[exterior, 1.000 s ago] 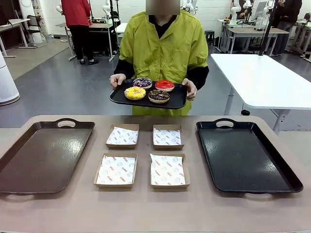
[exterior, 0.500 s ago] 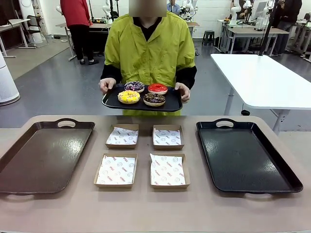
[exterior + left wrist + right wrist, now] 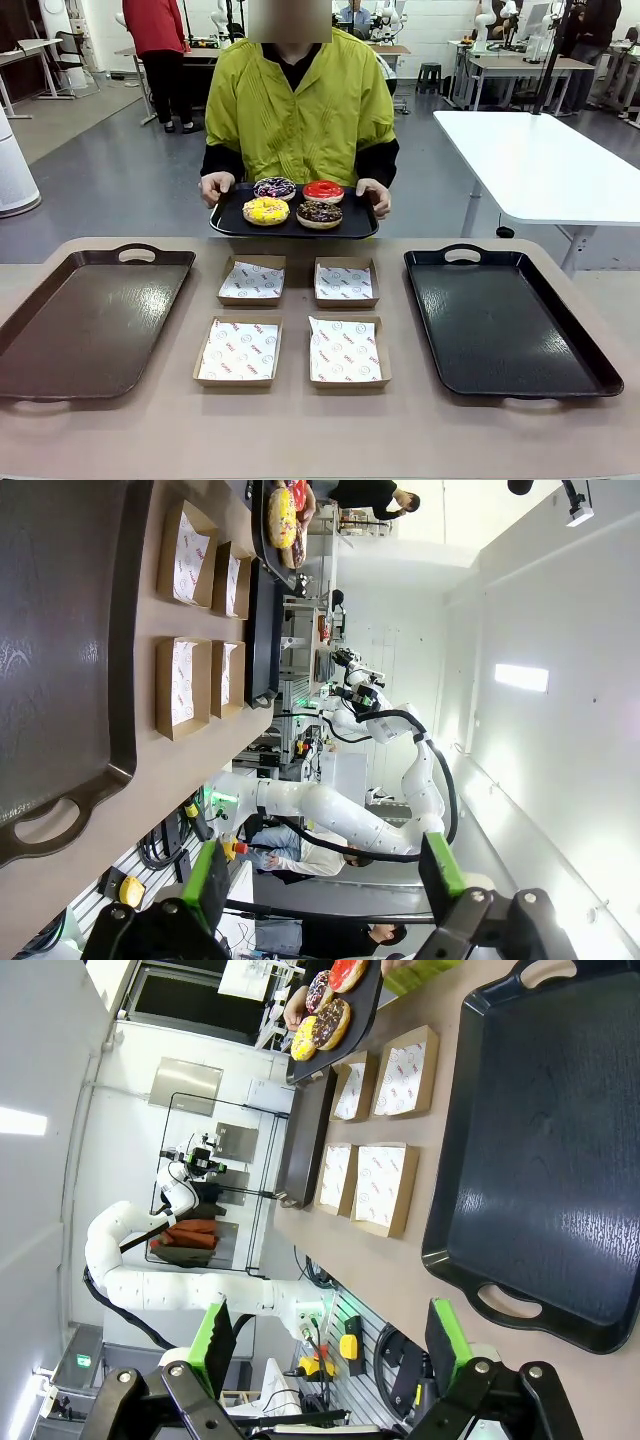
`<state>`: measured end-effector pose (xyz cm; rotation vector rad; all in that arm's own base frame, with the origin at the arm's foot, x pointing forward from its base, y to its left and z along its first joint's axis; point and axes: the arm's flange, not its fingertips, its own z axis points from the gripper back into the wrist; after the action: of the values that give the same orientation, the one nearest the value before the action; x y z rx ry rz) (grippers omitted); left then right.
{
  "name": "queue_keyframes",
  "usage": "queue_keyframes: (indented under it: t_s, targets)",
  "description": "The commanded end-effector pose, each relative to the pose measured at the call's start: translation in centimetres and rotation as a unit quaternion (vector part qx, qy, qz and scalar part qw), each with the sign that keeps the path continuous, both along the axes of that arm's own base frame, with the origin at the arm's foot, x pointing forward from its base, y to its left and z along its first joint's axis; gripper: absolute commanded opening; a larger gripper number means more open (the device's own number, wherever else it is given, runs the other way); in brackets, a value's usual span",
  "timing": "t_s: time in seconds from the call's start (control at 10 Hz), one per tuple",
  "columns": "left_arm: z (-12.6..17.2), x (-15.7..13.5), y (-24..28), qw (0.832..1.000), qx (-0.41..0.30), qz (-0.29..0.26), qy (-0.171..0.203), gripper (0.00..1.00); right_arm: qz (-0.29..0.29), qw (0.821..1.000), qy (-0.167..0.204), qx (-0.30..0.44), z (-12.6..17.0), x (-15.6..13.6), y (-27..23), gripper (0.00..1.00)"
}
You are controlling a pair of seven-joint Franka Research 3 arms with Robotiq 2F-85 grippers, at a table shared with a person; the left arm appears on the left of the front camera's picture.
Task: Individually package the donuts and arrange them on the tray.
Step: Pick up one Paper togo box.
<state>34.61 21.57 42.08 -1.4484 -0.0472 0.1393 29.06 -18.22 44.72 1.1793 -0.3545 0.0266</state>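
Observation:
Across the table a person holds a small black serving tray [image 3: 293,229] carrying several donuts: yellow-iced [image 3: 266,210], purple with sprinkles [image 3: 275,187], glossy red [image 3: 323,190] and chocolate with sprinkles [image 3: 319,213]. The donuts also appear far off in the left wrist view [image 3: 283,515] and the right wrist view [image 3: 325,1015]. My left gripper [image 3: 325,875] stands open short of the near end of the brown tray [image 3: 60,630]. Short of the black tray [image 3: 560,1130], my right gripper [image 3: 330,1340] is open too. Neither holds anything.
Several shallow paper-lined cardboard boxes [image 3: 252,280] [image 3: 347,351] lie in a square at the table's middle. A large brown tray [image 3: 90,320] lies to their left and a large black tray [image 3: 500,320] to their right. A white table [image 3: 540,165] stands behind at the right.
The person has stepped closer and toward picture left, bringing the tray of donuts lower and nearer the table's far edge. Both grippers remain open.

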Motion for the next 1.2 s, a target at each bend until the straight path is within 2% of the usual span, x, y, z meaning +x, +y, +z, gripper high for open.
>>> queue_keyframes:
  t_s: [0.0,0.7,0.8,0.9,1.1]
  targets:
    - [0.1,-0.2,0.1,1.0,-0.006,-0.001,-0.001,1.0,-0.004,1.0,-0.005,0.007,-0.1,0.2,0.0,1.0]
    - [0.0,0.0,0.0,1.0,0.0,0.0,0.0,1.0,-0.004,1.0,-0.005,0.007,-0.1,0.2,0.0,1.0]
    - [1.2,1.5,-1.1,1.0,0.013,0.011,0.006,1.0,-0.004,1.0,-0.005,0.007,-0.1,0.2,0.0,1.0]
    - [3.4,4.4,-3.0,0.999,0.049,0.005,0.014,1.0,-0.004,1.0,-0.005,0.007,-0.1,0.2,0.0,1.0]
    - [8.2,9.8,-8.6,0.99,0.143,0.002,0.001,1.0,-0.004,1.0,-0.005,0.007,-0.1,0.2,0.0,1.0]
